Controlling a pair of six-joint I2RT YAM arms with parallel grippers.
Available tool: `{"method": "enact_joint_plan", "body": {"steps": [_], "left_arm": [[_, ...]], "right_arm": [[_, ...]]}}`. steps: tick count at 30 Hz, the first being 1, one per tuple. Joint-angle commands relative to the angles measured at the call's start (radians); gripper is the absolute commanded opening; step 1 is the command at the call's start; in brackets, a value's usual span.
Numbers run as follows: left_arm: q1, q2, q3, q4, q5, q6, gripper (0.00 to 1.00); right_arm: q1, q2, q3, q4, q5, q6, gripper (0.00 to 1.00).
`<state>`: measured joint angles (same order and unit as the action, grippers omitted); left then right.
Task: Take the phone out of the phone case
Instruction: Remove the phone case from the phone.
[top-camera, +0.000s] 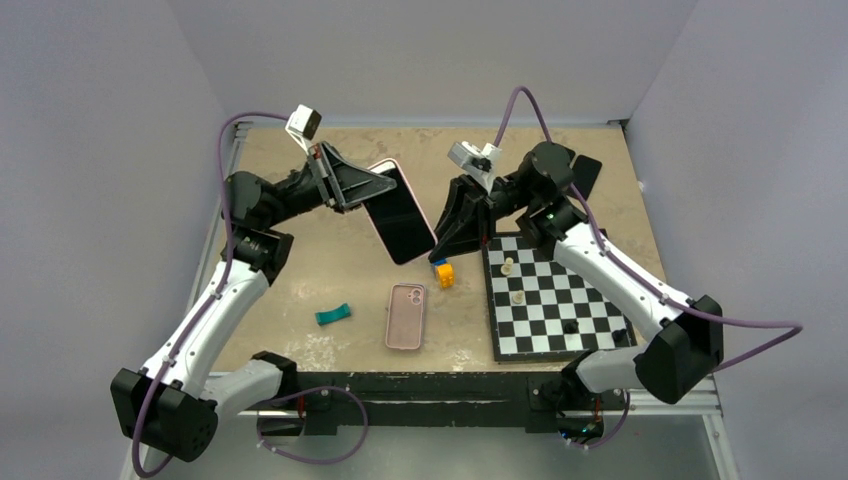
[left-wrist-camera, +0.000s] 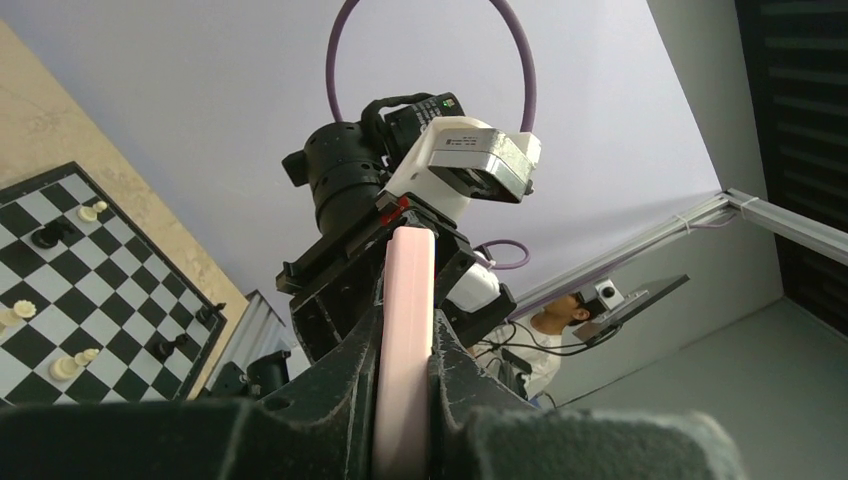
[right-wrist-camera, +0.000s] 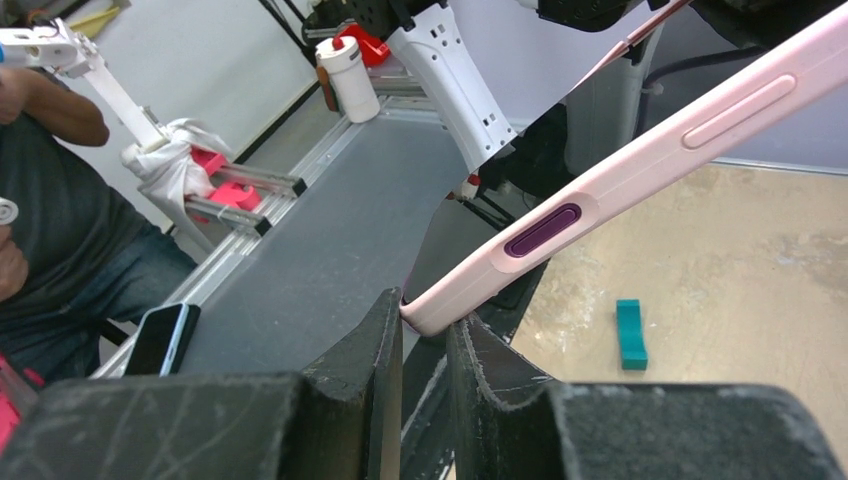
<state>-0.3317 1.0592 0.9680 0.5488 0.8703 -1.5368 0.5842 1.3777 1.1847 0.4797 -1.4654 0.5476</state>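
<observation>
The phone (top-camera: 400, 215), dark screen up in a pink case, hangs tilted in the air above the table's middle. My left gripper (top-camera: 365, 190) is shut on its far-left end; in the left wrist view the pink edge (left-wrist-camera: 405, 330) sits clamped between the fingers of that gripper (left-wrist-camera: 405, 400). My right gripper (top-camera: 445, 232) meets the phone's near-right corner. In the right wrist view the pink case (right-wrist-camera: 620, 180), with a purple side button (right-wrist-camera: 543, 230), has its corner pinched between the tips of that gripper (right-wrist-camera: 425, 320).
A second pink case-like piece (top-camera: 405, 316) lies flat on the table, camera hole at its far end. A yellow block (top-camera: 444, 274) and a teal piece (top-camera: 333, 314) lie nearby. A chessboard (top-camera: 555, 295) with a few pieces is at the right.
</observation>
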Motion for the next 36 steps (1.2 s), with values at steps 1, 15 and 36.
{"method": "enact_joint_plan", "body": {"steps": [1, 15, 36], "left_arm": [[-0.064, -0.056, 0.024, 0.164, 0.021, -0.249, 0.00], [-0.064, -0.027, -0.065, 0.153, -0.024, -0.226, 0.00], [-0.061, -0.144, -0.042, -0.328, -0.274, 0.267, 0.00]], "right_arm": [[-0.020, 0.104, 0.026, -0.092, 0.298, -0.238, 0.00], [-0.033, 0.128, 0.129, -0.315, 0.457, -0.289, 0.10], [-0.097, -0.440, -0.295, -0.276, 0.647, 0.426, 0.48]]}}
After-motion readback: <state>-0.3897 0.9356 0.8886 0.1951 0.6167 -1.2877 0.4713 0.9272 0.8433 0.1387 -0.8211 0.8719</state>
